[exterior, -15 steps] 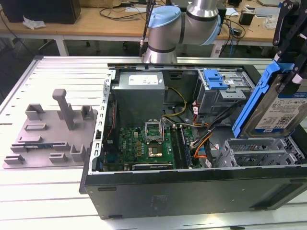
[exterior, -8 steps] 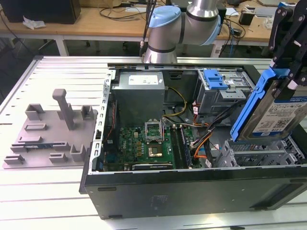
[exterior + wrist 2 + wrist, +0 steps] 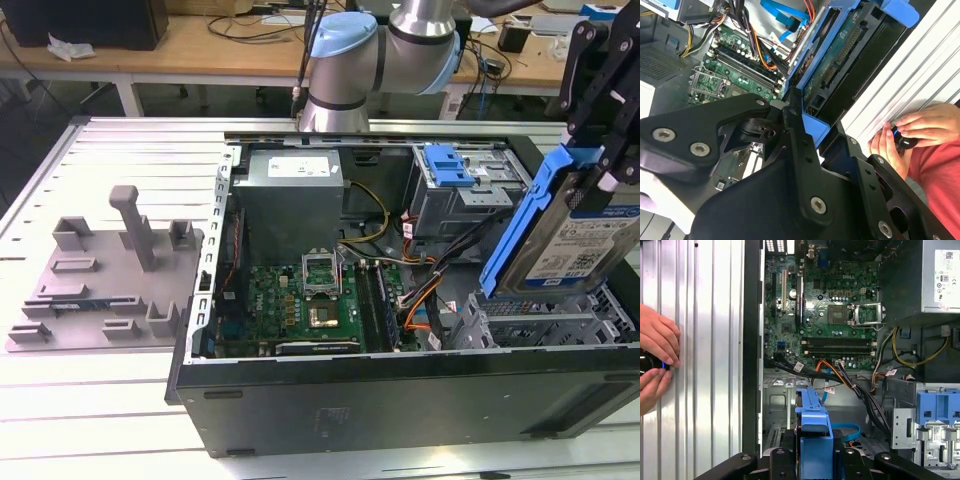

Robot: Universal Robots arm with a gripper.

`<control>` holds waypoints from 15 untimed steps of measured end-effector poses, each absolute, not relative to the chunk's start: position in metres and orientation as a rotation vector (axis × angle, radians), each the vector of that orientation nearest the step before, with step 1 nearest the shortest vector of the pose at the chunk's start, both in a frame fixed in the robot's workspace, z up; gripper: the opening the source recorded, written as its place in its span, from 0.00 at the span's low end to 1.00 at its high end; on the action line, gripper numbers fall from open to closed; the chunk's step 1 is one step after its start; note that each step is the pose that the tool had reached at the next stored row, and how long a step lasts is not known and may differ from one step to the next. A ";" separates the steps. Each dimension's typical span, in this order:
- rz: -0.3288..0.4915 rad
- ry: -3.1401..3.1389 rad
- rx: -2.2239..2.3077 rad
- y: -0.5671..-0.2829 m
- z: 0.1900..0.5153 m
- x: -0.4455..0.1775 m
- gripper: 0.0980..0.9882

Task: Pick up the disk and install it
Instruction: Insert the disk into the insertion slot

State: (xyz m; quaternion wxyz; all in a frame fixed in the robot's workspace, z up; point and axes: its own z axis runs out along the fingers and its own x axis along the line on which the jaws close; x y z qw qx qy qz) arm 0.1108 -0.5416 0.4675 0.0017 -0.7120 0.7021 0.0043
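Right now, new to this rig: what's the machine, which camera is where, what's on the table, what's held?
One robot arm with a black gripper. The exterior view looks at the bench from outside; both wrist views ride on the arm. On the slatted metal table lie an open black computer case and a grey plastic fixture tray. The gripper is shut on the silver-grey, blue-framed disk, held tilted above the case's metal drive cage. A person's hands are on the table beside the case.
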 end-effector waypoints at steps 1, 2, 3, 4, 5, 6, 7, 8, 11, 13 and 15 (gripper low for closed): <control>0.014 2.204 -2.234 -0.542 0.467 0.111 0.30; 0.014 2.204 -2.234 -0.542 0.467 0.111 0.30; 0.013 2.204 -2.234 -0.542 0.466 0.111 0.30; 0.014 2.204 -2.234 -0.542 0.466 0.111 0.30; 0.014 2.205 -2.233 -0.542 0.466 0.111 0.30; 0.014 2.206 -2.232 -0.543 0.465 0.111 0.30; 0.014 2.207 -2.231 -0.543 0.465 0.111 0.30; 0.014 2.208 -2.230 -0.543 0.465 0.111 0.30; 0.014 2.211 -2.226 -0.544 0.463 0.112 0.30; 0.015 2.215 -2.221 -0.544 0.463 0.112 0.30; 0.015 2.217 -2.219 -0.544 0.461 0.112 0.30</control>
